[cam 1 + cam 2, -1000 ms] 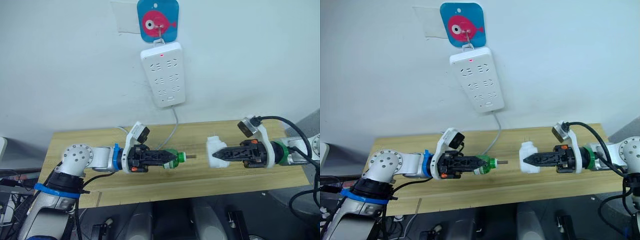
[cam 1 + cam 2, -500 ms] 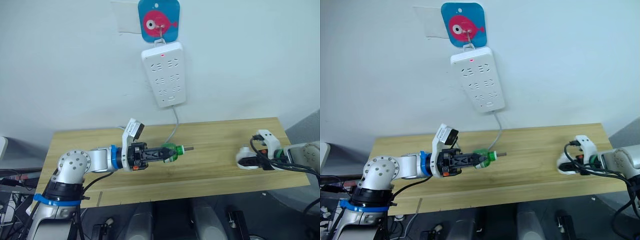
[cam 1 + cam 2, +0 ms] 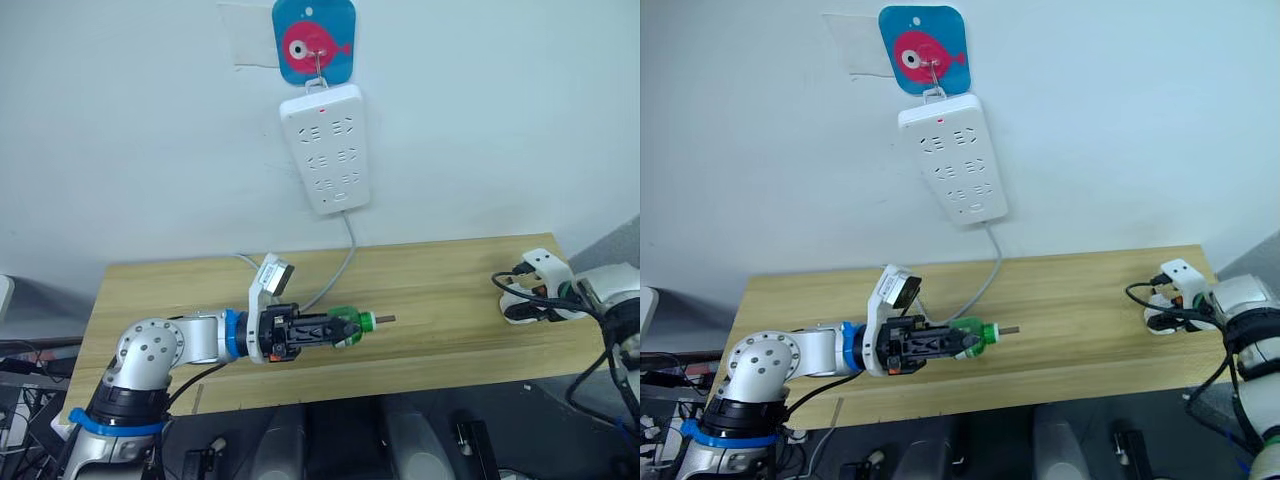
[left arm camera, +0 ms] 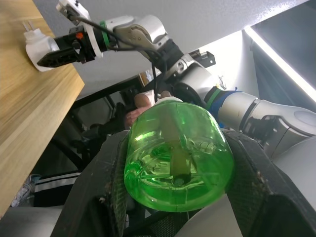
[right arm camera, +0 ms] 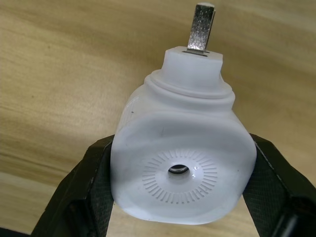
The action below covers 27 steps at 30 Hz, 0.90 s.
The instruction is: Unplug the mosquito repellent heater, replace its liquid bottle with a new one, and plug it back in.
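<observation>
Small white rounded plastic mosquito repellent heater w/ round vent hole ringed by fine radial slits is sitting btwn the right claw's black fingers, metal plug prong pointing away from claw. Clear green plastic liquid bottle w/ wick rod inside is lying sideways, clamped in left claw, neck outward.

**Green bottle held over the table; right arm at the far edge**

The left gripper is clamped on a translucent green liquid bottle above the light wooden table, its thin wick pointing right. A long white power strip hangs on the wall beneath a blue fish-print hook plate. The right gripper sits near the table's right edge, fingers hidden.
</observation>
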{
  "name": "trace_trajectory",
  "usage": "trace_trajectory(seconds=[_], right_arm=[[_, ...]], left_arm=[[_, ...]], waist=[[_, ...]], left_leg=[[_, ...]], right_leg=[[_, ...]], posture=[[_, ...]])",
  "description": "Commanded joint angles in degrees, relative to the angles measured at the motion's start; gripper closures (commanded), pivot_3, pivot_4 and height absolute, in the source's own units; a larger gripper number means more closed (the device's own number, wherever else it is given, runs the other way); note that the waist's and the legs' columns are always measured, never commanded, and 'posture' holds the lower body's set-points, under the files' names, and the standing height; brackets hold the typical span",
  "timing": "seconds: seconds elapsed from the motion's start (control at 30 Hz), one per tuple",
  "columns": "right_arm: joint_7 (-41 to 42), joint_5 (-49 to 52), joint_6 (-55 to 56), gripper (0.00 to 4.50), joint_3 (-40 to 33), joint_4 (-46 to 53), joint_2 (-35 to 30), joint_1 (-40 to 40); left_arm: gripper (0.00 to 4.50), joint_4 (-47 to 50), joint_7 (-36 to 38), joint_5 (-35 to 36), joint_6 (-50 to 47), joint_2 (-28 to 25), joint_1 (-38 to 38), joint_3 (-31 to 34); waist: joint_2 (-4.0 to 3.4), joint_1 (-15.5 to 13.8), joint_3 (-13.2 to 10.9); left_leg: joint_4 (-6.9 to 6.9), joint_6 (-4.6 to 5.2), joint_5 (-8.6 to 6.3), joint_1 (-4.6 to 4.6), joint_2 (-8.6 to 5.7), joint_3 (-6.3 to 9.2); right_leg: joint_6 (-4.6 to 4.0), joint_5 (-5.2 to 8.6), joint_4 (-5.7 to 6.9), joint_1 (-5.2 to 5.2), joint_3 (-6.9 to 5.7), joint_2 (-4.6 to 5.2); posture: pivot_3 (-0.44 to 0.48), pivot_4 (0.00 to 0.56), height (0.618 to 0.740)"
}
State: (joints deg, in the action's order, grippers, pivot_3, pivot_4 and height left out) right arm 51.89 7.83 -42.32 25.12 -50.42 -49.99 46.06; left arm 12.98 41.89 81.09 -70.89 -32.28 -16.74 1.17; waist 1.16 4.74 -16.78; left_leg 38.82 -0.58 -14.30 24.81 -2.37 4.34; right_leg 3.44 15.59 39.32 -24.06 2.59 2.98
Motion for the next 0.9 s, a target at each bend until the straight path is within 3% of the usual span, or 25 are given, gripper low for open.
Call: trace_trajectory(seconds=[0.03,0.13,0.27,0.47,0.7,0.8,0.9], right_arm=[[2.47,-4.12,2.67,1.44,-0.91,-4.99,0.65,1.51],[3.92,-6.08,3.47,1.44,-1.91,-7.23,1.42,2.37],[5.61,-7.89,3.83,0.15,-3.28,-8.62,1.84,3.23],[9.72,-9.45,1.34,0.07,-4.59,-5.43,-0.63,1.82],[13.71,-6.36,-6.12,0.07,-11.18,17.25,-11.34,-11.19],[15.08,2.73,-20.34,0.07,-23.09,36.12,-15.13,-21.45],[15.6,14.35,-41.01,0.07,-39.58,54.83,-10.18,-27.98]], left_arm=[[2.24,2.98,0.49,0.97,-0.11,-0.41,1.15,0.83],[2.24,3.29,-0.14,1.92,-0.42,-0.16,1.77,1.0],[2.24,3.34,0.1,1.63,-0.32,-0.17,2.11,0.99],[2.24,3.21,0.56,1.59,-0.25,-0.05,2.41,0.91],[2.24,5.23,3.56,-3.05,2.82,-0.24,2.53,-0.22],[2.24,10.23,6.55,-13.67,11.77,-0.01,3.3,-3.15],[2.24,13.37,9.08,-29.17,27.57,1.63,5.04,-8.03]], waist=[[0.01,-0.04,0.0],[0.01,-0.09,-0.01],[0.01,-0.1,-0.01],[-0.03,-0.06,-0.03],[-0.06,-0.31,-0.02],[-0.16,-0.34,-0.02],[-0.22,0.41,0.02]], left_leg=[[0.0,0.0,0.0,0.0,-0.01,-0.01],[0.0,0.0,0.0,0.0,-0.02,0.01],[0.0,0.0,0.0,0.0,-0.02,0.02],[0.0,0.0,0.0,0.0,-0.02,0.01],[-0.01,-0.01,0.0,0.0,-0.05,0.05],[-0.06,-0.01,0.0,0.02,-0.05,0.05],[-0.08,-0.01,0.0,-0.04,0.04,0.03]], right_leg=[[0.0,0.0,0.0,0.0,0.0,0.02],[0.0,0.0,-0.01,0.02,-0.01,0.04],[0.0,0.0,-0.01,0.02,-0.01,0.04],[0.0,0.0,0.0,0.01,-0.01,0.05],[0.0,0.0,-0.05,0.02,-0.04,0.09],[0.0,0.0,-0.09,0.02,-0.05,0.09],[-0.01,-0.01,-0.18,0.12,-0.03,0.04]], posture=[[-0.051,0.321,0.74],[-0.051,0.321,0.74],[-0.056,0.32,0.74],[-0.076,0.31,0.74],[-0.107,0.29,0.74],[-0.122,0.29,0.74],[-0.141,0.286,0.74]])
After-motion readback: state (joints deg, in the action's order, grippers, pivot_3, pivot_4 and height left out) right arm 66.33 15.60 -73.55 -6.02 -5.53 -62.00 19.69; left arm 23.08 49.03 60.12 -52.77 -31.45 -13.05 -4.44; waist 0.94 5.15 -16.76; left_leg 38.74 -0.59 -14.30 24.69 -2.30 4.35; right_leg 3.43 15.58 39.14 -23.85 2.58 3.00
